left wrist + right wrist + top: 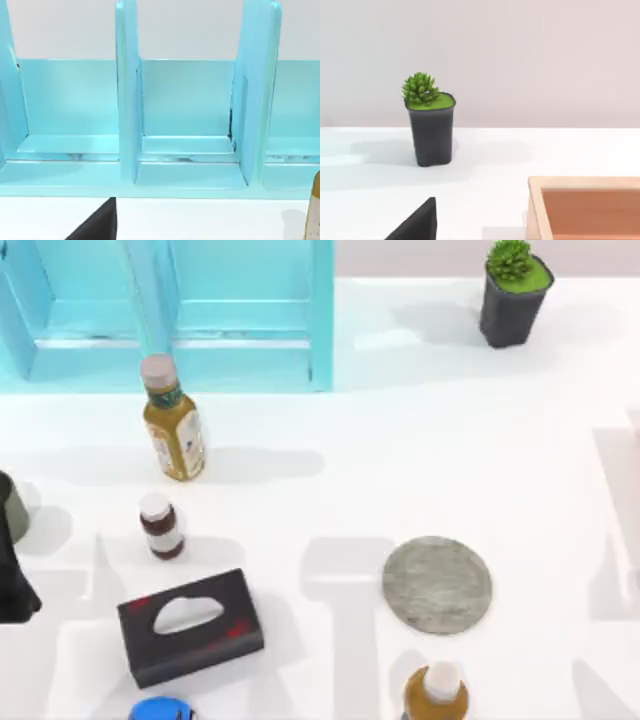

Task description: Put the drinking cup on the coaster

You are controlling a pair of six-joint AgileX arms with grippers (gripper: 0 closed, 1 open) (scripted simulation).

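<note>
While my left arm's dark body sits at the far-left edge of the table in the top view, I can't tell how its claw stands, apart or together. A black wedge [95, 222] in the left wrist view is probably one finger, no more to go on. That camera faces the blue shelf unit [190, 125], not the cup.

Right beside the arm, the drinking cup [12, 508] is at the left edge, half cut off, looks upright on the table. Touching the arm or just beside it: can't say.

Right arm looks parked off the right side; its wrist view looks at the plant pot [431, 131] and a wooden tray [585, 207], claw state unreadable too.

Coaster [437, 584] lies bare, right of centre toward the near edge, well apart from the cup. Between them: small brown bottle [160, 526] and black tissue box [190, 626].

Progress as I read it: nothing placed. Grasp unconfirmed; lift, carry right over the clutter, and set-down all remain.
</note>
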